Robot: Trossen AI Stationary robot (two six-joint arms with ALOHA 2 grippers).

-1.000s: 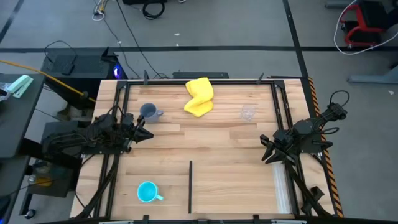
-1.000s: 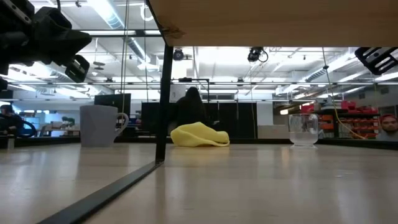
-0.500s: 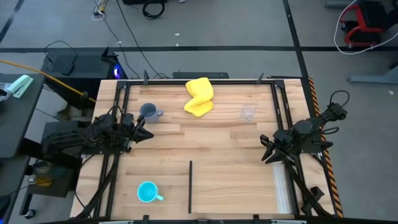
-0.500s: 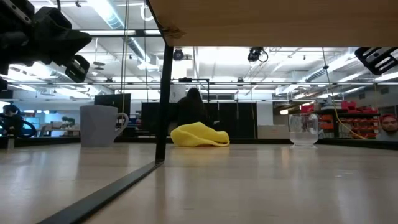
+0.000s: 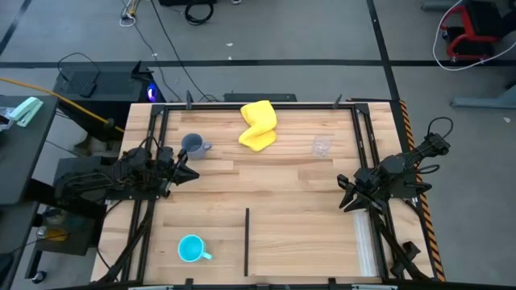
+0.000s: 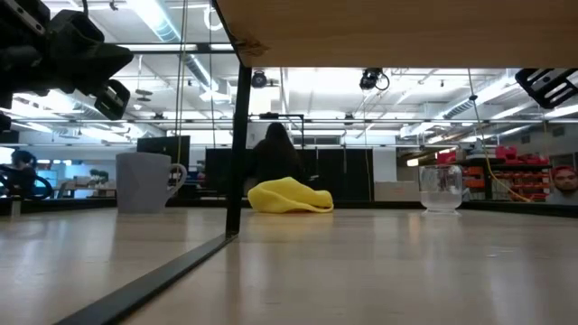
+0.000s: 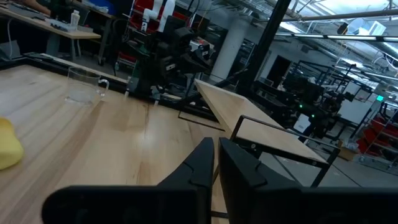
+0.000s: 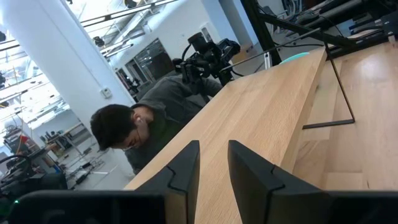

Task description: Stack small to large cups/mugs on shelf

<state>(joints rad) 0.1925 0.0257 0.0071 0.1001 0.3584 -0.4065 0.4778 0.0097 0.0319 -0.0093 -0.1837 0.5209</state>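
Overhead, the left gripper (image 5: 187, 173) hangs nearly closed and empty just beside the grey mug (image 5: 192, 145); the right gripper (image 5: 345, 193) waits by the right edge, fingers slightly parted. The clear cup (image 5: 322, 146) and cloth (image 5: 258, 125) sit near the far edge, the turquoise mug (image 5: 190, 248) near the front. The low view shows the shelf (image 6: 388, 32) overhead.

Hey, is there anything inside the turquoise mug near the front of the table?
From above, the turquoise mug stands upright and looks empty: only its own blue inside shows. The low view does not show it at all.
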